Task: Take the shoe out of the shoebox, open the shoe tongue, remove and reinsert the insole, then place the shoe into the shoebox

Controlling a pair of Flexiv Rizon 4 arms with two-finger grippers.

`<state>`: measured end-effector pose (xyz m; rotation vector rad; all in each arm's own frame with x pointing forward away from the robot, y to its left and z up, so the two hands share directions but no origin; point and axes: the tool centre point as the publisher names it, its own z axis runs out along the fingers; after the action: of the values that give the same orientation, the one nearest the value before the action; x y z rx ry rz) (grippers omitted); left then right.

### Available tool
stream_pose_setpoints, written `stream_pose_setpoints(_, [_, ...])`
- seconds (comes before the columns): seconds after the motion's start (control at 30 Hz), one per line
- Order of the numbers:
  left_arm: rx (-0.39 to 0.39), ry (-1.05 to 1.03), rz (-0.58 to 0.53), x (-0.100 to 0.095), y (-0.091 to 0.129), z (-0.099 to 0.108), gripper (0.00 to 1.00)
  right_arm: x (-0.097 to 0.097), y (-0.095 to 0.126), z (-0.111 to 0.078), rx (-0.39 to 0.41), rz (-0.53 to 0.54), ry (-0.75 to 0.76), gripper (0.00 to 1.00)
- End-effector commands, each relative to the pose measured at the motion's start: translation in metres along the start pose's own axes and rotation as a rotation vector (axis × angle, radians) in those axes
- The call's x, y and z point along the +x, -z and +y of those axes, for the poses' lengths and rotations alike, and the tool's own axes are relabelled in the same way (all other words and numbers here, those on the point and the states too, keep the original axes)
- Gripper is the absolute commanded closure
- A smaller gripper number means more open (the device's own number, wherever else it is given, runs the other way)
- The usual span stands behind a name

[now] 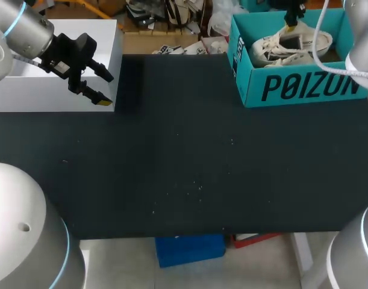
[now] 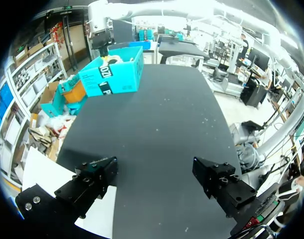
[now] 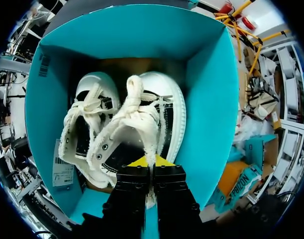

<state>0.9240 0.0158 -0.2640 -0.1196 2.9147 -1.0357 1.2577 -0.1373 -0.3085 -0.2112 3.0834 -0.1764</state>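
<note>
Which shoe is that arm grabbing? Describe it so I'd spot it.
Find the teal shoebox at the far right corner of the table. Inside, beside the other shoe, it is the white shoe whose frayed edge is pinched by the yellow-tipped right gripper.

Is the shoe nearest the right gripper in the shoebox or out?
In: the shoe sits inside the teal shoebox, beside a second shoe.

The shoe [image 3: 142, 124] just ahead of the right gripper [image 3: 152, 162] is off-white woven cloth with frayed, fuzzy edges and a smooth, faintly glossy rubber rim. Around it the shoebox [image 3: 206, 99] is matt teal card. The tabletop [image 1: 184, 168] is matt black, dusted with pale specks.
</note>
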Motion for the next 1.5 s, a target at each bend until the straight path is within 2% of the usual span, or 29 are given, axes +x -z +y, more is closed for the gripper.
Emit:
stream_pose_setpoints(0.03, [-0.003, 0.000, 0.000, 0.000, 0.000, 0.000, 0.00, -0.011, -0.009, -0.001, -0.002, 0.535, 0.004, 1.00])
stream_pose_setpoints(0.6, [-0.003, 0.000, 0.000, 0.000, 0.000, 0.000, 0.00, -0.002, -0.027, 0.002, 0.002, 0.596, 0.024, 1.00])
stream_pose_setpoints(0.63, [-0.003, 0.000, 0.000, 0.000, 0.000, 0.000, 0.00, -0.002, -0.027, 0.002, 0.003, 0.599, 0.023, 0.57])
stream_pose_setpoints(0.67, [-0.003, 0.000, 0.000, 0.000, 0.000, 0.000, 0.00, 0.000, -0.026, 0.001, 0.011, 0.601, 0.018, 0.00])
stream_pose_setpoints(0.93, [-0.003, 0.000, 0.000, 0.000, 0.000, 0.000, 0.00, 0.005, -0.002, -0.006, 0.045, 0.558, -0.017, 0.00])
stream_pose_setpoints(1.17, [-0.003, 0.000, 0.000, 0.000, 0.000, 0.000, 0.00, 0.014, 0.043, -0.005, 0.020, 0.439, -0.064, 0.00])
stream_pose_setpoints(1.5, [-0.003, 0.000, 0.000, 0.000, 0.000, 0.000, 0.00, 0.035, 0.103, 0.013, -0.044, 0.243, -0.137, 0.00])
